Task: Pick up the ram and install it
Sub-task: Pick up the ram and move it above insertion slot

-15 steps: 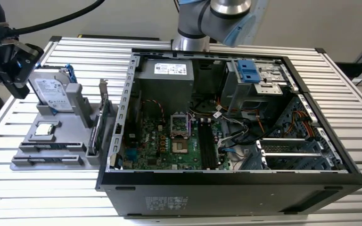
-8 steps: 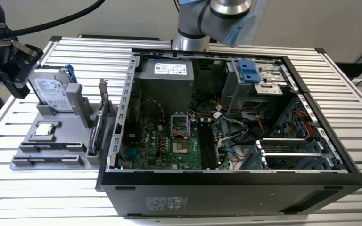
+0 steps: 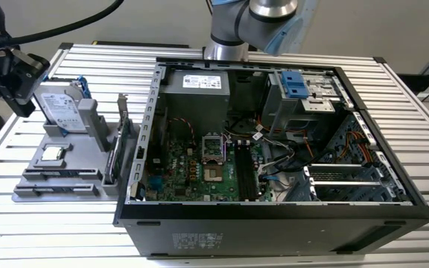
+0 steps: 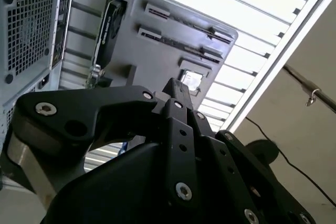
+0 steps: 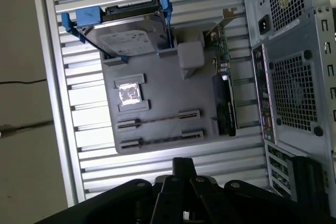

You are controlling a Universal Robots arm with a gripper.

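The ram (image 3: 60, 173) is a thin dark stick standing on edge in a slot of the grey holder (image 3: 73, 153), which sits at the exterior view's left. In the first wrist view the ram (image 5: 157, 121) appears edge-on as a narrow line between two end clips. My gripper (image 3: 22, 103) hangs above the holder's far left side, next to the hard drive, apart from the ram. In both wrist views its fingers (image 5: 182, 162) (image 4: 176, 86) are pressed together with nothing between them. The open computer case (image 3: 274, 215) shows the motherboard's memory slots (image 3: 245, 173).
The holder also carries a silver hard drive in a blue frame (image 3: 60, 109), a processor chip (image 3: 54, 153) and an upright expansion card (image 3: 116, 151). The case (image 5: 294, 51) stands close beside the holder. Everything rests on a ribbed aluminium table (image 3: 58, 223).
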